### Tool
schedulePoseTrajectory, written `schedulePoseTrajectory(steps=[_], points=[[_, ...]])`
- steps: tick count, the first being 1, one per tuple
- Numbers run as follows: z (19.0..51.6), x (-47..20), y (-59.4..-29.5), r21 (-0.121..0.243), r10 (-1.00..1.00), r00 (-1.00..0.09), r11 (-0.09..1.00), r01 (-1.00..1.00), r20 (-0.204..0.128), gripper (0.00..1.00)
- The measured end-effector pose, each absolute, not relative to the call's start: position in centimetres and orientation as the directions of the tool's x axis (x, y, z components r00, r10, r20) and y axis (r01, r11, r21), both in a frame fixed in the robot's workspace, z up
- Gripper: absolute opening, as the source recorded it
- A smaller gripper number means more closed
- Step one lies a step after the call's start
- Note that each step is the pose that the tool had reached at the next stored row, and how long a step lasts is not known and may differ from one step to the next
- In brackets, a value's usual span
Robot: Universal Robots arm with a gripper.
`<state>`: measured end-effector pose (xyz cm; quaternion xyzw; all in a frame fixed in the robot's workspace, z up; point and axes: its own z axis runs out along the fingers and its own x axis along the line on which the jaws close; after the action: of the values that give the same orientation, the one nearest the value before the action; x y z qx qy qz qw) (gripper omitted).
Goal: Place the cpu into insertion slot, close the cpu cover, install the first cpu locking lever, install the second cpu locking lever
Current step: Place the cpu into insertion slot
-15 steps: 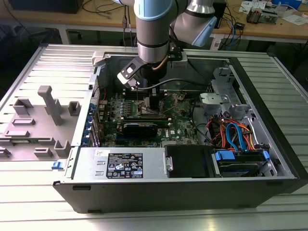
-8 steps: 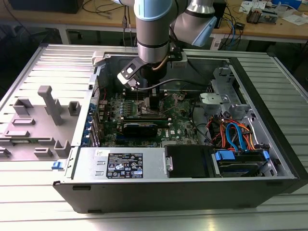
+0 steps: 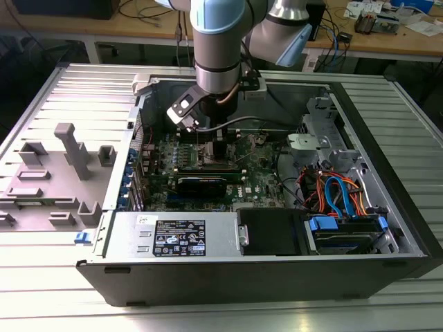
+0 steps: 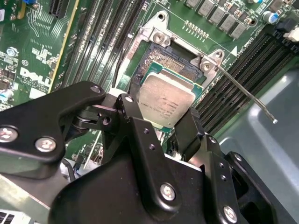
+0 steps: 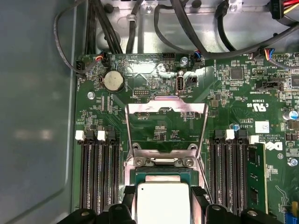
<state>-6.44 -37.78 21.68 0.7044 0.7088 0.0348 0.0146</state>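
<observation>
Grey plastic fixture (image 3: 66, 162) lies on the ribbed metal bench (image 3: 41, 297) at the exterior view's left, beside the open computer case (image 3: 277, 280). Within the case, from the exterior view's left to its right: a silver power supply (image 3: 173, 236) along the near wall; the green board (image 3: 259, 181) on the case floor; a drive bay (image 3: 346, 232) with blue and orange cables (image 3: 336, 190) leading to it. The arm (image 3: 218, 48) hangs down into the case, and the gripper (image 3: 216, 142) stands over the board's middle.

In both wrist views the black fingers (image 4: 133, 119) are clamped on two opposite edges of the cpu (image 4: 166, 98), its dull silver top facing up. The cpu sits directly over the insertion slot (image 4: 174, 63), part of whose dark centre shows beyond the chip's edge; whether the chip rests in the slot or hangs just above it cannot be told. In the first wrist view the cpu cover (image 5: 166, 108) is swung open, away from the slot, its square window showing the board behind. A thin metal locking lever (image 4: 247, 93) stands out from the slot's corner in the second wrist view. Black memory slots (image 5: 96, 172) flank the insertion slot on both sides; a memory module (image 5: 256, 179) is seated on one side.
</observation>
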Motion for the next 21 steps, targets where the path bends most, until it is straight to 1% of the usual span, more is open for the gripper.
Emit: schedulePoseTrajectory(steps=[14,21], points=[[20.5,-6.5,-38.2,0.068,1.0,0.01,-0.012,0.998,0.028,0.54],[20.1,-6.5,-38.2,0.066,1.0,-0.011,0.009,0.998,0.028,0.54]])
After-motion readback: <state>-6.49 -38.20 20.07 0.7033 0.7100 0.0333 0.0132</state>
